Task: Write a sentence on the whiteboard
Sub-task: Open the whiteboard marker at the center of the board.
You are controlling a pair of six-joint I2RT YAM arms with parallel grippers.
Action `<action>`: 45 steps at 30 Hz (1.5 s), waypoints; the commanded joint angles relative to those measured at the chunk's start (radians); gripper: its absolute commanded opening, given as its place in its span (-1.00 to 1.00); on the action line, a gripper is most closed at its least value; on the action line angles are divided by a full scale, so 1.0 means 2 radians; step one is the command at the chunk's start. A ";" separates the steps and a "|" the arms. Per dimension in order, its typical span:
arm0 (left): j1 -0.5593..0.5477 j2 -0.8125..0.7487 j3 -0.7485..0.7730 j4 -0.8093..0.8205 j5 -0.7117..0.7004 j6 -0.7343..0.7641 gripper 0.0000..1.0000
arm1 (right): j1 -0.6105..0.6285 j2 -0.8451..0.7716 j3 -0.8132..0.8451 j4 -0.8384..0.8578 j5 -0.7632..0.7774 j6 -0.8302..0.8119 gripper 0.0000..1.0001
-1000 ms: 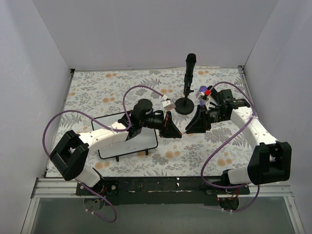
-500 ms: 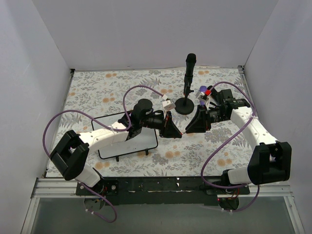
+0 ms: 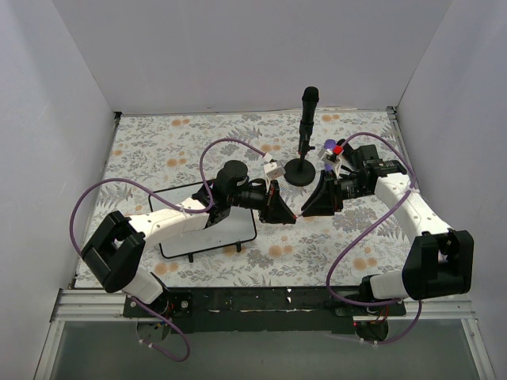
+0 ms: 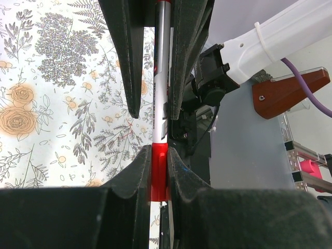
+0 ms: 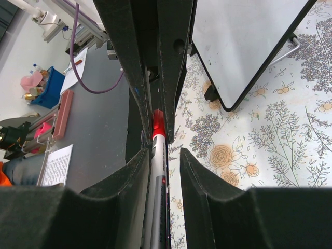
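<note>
Red-ended plastic marker [image 4: 162, 93], light, stiff, slick: left claw [image 4: 158, 155] clamps its red end, right claw [image 5: 162, 155] narrow, loose round barrel; grip mid-barrel.

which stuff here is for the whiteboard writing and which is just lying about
For the job: whiteboard, marker, left claw, right claw.
Lying about: black stand, floral cloth.

Tabletop [image 3: 158, 146] is covered by a floral cloth [image 3: 356, 241]. Two of the items on it: whiteboard [image 3: 226, 233] near-left, skewed, resting on its black feet; black stand [image 3: 299, 172] at back-centre, round base, upright post. They're apart.
</note>
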 commanded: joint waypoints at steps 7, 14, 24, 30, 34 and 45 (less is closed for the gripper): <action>0.001 0.003 -0.016 0.036 0.002 -0.019 -1.00 | -0.002 0.009 0.028 0.001 -0.021 0.001 -0.19; 0.001 0.001 -0.017 0.038 -0.004 -0.019 -1.00 | -0.001 0.008 0.024 0.002 -0.016 0.001 -0.21; 0.001 -0.008 -0.022 0.040 -0.020 -0.018 -1.00 | -0.002 0.007 0.021 0.006 -0.009 0.005 -0.13; 0.001 -0.008 -0.022 0.039 -0.023 -0.016 -1.00 | 0.000 0.006 0.019 0.006 -0.005 0.005 -0.23; 0.001 -0.007 -0.022 0.039 -0.023 -0.017 -1.00 | 0.002 0.006 0.019 0.006 0.000 0.005 -0.30; 0.001 -0.012 -0.015 -0.003 -0.020 0.041 -1.00 | 0.001 0.005 0.051 -0.033 0.004 -0.041 -0.97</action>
